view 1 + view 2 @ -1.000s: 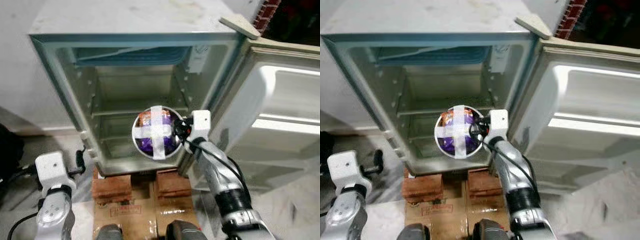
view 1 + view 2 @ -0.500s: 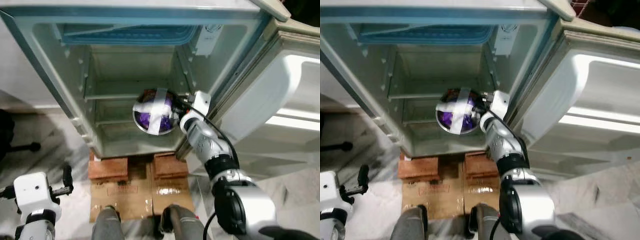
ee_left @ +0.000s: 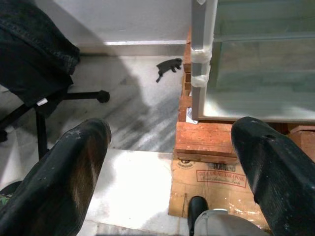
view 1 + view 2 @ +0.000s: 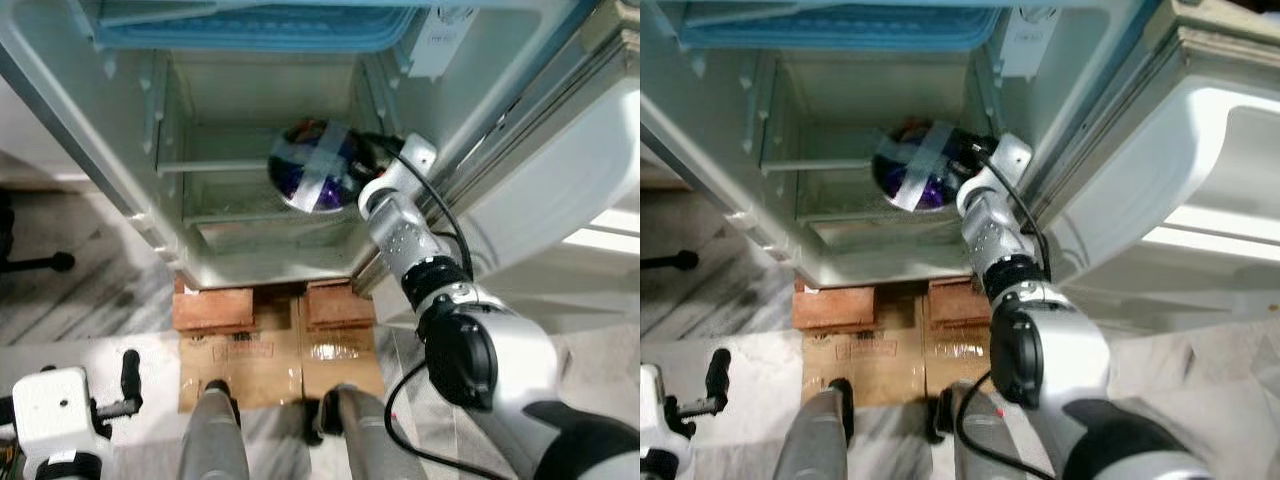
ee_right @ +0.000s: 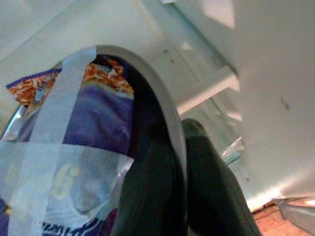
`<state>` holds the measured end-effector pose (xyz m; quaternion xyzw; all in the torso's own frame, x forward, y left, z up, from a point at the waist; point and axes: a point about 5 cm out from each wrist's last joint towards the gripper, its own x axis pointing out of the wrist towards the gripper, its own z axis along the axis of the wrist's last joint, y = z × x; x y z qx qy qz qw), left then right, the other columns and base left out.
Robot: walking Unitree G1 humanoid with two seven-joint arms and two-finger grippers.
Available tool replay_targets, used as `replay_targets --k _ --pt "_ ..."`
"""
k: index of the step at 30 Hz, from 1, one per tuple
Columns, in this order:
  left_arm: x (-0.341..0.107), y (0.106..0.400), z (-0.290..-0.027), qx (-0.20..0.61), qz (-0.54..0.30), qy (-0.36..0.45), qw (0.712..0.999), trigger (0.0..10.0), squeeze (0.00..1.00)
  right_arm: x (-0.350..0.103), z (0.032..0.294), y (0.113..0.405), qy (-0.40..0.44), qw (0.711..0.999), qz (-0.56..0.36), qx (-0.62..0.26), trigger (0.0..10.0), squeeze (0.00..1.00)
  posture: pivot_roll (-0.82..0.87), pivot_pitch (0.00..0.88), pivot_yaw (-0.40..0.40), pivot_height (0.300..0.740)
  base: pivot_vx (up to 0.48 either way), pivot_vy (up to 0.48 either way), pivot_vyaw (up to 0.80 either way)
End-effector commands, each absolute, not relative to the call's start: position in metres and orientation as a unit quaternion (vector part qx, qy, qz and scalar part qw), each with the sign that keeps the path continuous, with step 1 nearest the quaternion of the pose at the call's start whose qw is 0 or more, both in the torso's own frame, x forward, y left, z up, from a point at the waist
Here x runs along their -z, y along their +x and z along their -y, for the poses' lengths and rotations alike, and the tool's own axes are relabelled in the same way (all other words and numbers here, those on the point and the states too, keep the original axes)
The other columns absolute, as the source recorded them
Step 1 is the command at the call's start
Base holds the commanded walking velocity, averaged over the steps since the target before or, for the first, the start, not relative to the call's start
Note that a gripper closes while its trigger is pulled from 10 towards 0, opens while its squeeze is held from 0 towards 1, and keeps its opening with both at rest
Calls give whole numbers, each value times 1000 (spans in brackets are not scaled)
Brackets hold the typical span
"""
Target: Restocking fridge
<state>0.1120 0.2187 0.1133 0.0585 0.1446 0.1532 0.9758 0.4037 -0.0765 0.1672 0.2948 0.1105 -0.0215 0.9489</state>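
The right gripper has its black fingers pinched on the thin rim of a round metal bowl, one inside and one outside. The bowl holds a glossy purple-and-orange packet, strapped in with crossed strips of pale tape, and sits tilted inside the open fridge, just above the lower glass shelf. The left gripper hangs low with its fingers spread wide, over marble floor, red bricks and flat cardboard.

We note silver, segmented arms, a black cable along the right forearm, white wrist housings, grey legs, and black-fingered left end effector.
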Motion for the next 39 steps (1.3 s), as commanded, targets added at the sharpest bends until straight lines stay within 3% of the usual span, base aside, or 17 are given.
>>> replay_targets --k 1,18,19,20,39 --pt "-111 104 -220 -156 -166 60 972 10000 0 -172 84 406 322 939 -103 63 10000 0 323 398 -127 740 0 0 0" --pt "-112 101 -212 -165 -173 54 970 10000 0 -190 45 403 415 897 -119 95 10000 0 379 407 -138 740 0 0 0" --pt "-113 101 -212 -166 -172 55 970 10000 0 -191 40 402 424 894 -119 87 10000 800 383 408 -140 740 0 0 0" --pt "-113 99 -213 -169 -172 56 969 10000 0 -194 34 401 429 892 -120 78 10000 863 389 408 -142 740 0 0 0" --pt "-113 92 -214 -195 -181 48 963 10000 0 -201 23 400 459 877 -126 64 10000 827 406 414 -165 740 0 0 0"
